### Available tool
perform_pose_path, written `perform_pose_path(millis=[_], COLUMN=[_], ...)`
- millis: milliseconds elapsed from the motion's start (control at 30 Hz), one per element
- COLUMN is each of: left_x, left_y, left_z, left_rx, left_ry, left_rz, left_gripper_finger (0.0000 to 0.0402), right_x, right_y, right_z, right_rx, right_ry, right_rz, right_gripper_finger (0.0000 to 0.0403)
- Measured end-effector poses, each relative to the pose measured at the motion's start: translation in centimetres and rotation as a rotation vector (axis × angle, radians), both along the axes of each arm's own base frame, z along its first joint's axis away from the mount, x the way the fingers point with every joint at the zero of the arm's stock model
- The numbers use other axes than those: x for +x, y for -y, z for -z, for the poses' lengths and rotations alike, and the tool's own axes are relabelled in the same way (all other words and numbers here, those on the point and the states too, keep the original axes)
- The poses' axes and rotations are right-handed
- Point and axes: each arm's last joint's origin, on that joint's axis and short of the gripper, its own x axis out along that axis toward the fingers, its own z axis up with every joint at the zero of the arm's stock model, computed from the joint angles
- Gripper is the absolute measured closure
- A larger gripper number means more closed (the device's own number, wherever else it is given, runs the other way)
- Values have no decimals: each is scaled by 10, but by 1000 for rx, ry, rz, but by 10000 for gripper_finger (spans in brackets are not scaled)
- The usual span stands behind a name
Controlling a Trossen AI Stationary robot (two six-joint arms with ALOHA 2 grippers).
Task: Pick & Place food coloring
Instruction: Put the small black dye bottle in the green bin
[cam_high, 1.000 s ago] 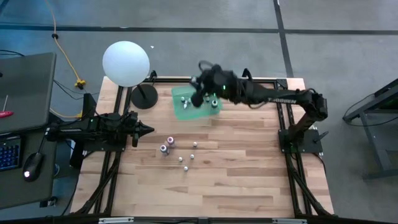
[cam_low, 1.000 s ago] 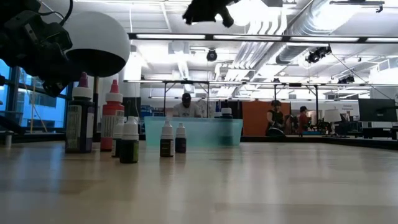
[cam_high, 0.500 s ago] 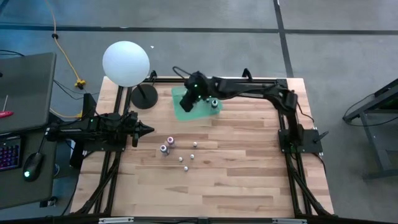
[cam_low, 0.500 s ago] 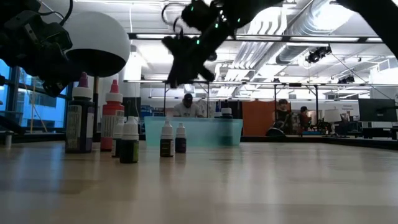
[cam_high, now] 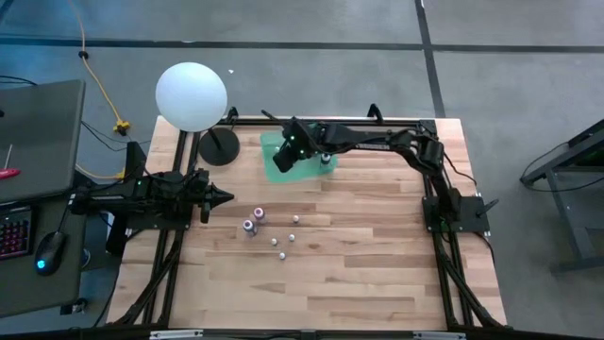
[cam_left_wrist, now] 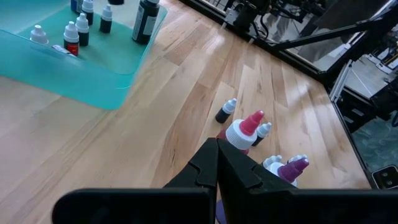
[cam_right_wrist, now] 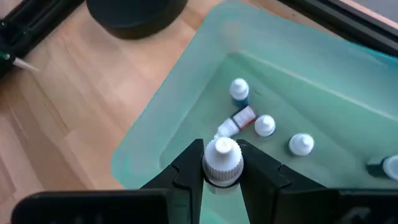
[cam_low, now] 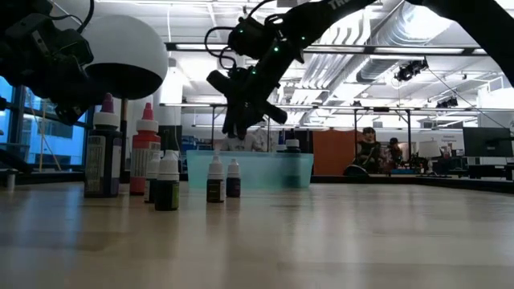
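While your overhead view hides the grip under the arm, the right wrist view shows you the right gripper (cam_right_wrist: 222, 169) clamped on a food coloring bottle (cam_right_wrist: 222, 158) by its ribbed white cap, held over the green tray (cam_right_wrist: 186, 81). That same view shows four more small bottles (cam_right_wrist: 263, 125) inside the tray, one lying on its side. From above you see the right gripper (cam_high: 286, 151) over the tray's left part, and the left gripper (cam_high: 223, 197) parked at the table's left side. The left wrist view shows you its fingers (cam_left_wrist: 214, 163) pressed together on nothing, with loose bottles (cam_left_wrist: 244, 130) just beyond them on the wooden table (cam_left_wrist: 186, 93). The low view shows you the right gripper (cam_low: 234, 120) hanging above the tray's rim.
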Motion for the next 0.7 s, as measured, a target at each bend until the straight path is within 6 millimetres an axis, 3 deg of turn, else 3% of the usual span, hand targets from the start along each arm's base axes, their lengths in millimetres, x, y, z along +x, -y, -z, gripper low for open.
perform_pose_path(millis=[367, 700], left_x=[0, 0], left_y=[0, 0], left_z=[0, 0], left_rx=[0, 0], left_ry=[0, 0], left_rz=[0, 0], left_gripper_finger=[401, 401], right_x=[28, 37], right_y=[-41, -47], right_z=[39, 60], right_rx=[-90, -184], right_ry=[-8, -7], right_rz=[79, 173], right_gripper_finger=[325, 325])
